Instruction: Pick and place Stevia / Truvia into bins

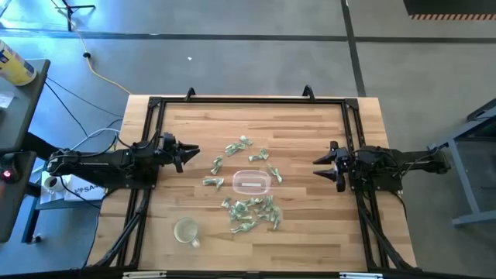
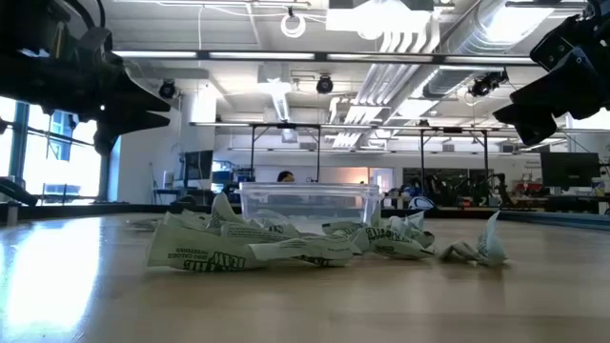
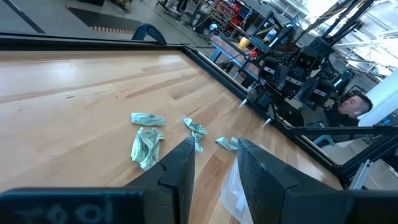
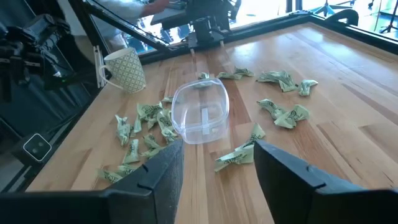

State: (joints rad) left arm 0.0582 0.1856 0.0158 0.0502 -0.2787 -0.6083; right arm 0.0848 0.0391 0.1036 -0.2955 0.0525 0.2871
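Observation:
Many crumpled green-and-white sachets (image 1: 252, 211) lie scattered on the wooden table around a small clear tub (image 1: 252, 183), which stands upright with only a pale flat strip at its bottom. More sachets (image 1: 240, 146) lie toward the far side of the tub. My left gripper (image 1: 191, 153) hovers open above the table, left of the sachets. My right gripper (image 1: 318, 166) hovers open to the right of the tub. In the right wrist view the tub (image 4: 200, 112) sits ahead of the open fingers, with a sachet (image 4: 236, 157) between them.
A round pale cup (image 1: 187, 231) stands near the table's near-left part. A black metal frame (image 1: 248, 99) runs round the table edges. Bare wood lies between each gripper and the sachets. A person (image 3: 348, 106) sits beyond the table's right side.

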